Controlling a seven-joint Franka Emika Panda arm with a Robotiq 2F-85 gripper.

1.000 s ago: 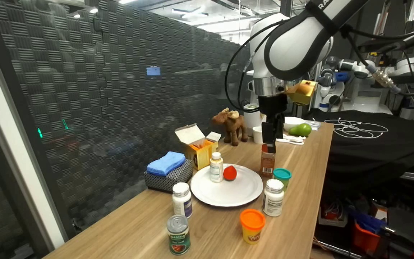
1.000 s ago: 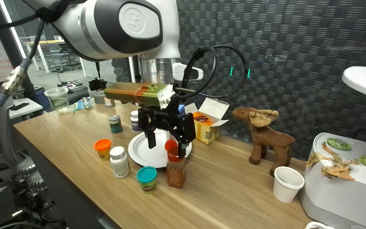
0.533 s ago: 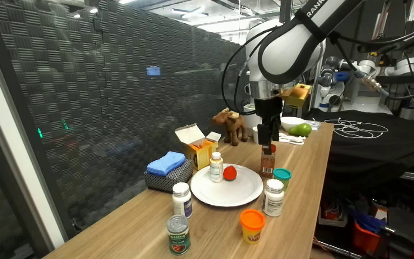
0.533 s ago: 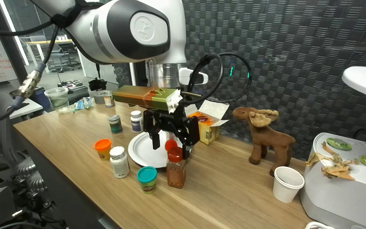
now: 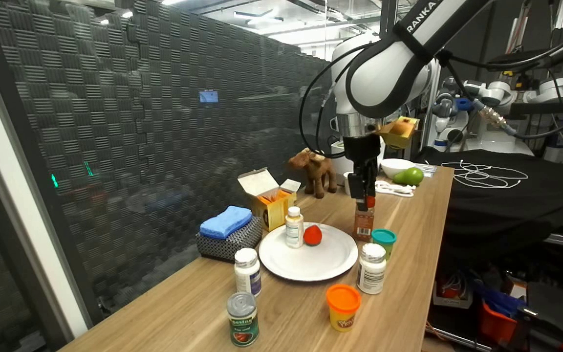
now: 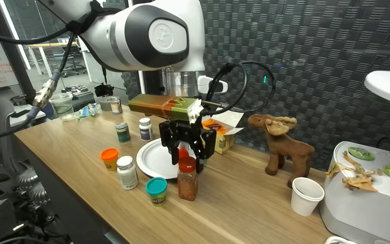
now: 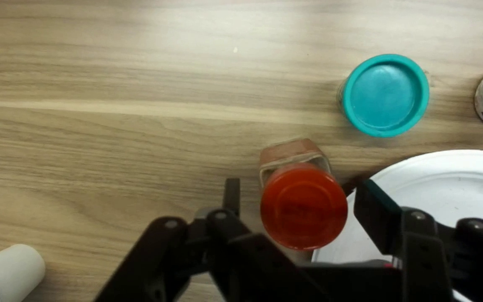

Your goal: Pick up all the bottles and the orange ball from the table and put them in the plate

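Square-sided red-brown bottle (image 6: 187, 181) with a clear shoulder and a red-orange cap (image 6: 187, 163) stands upright on the light-brown wooden desk (image 6: 249, 196). A black two-fingered pincer (image 7: 300, 193) is spread on either side of that cap, a gap showing on both sides in the wrist view, so nothing is pinched. Just beside the bottle lies the plain white round plate (image 5: 325, 266), bearing a pale white-capped bottle (image 5: 294, 230) and a small red-orange roundish object (image 5: 313, 235), probably the orange ball. Near the plate stand a white bottle with a white cap (image 5: 372, 271) and a white jar with a purple label (image 6: 146, 130). The step in hand seems to be lining up the grasp; the next move calls for closing squarely on the cap, then lifting the bottle over the rim.
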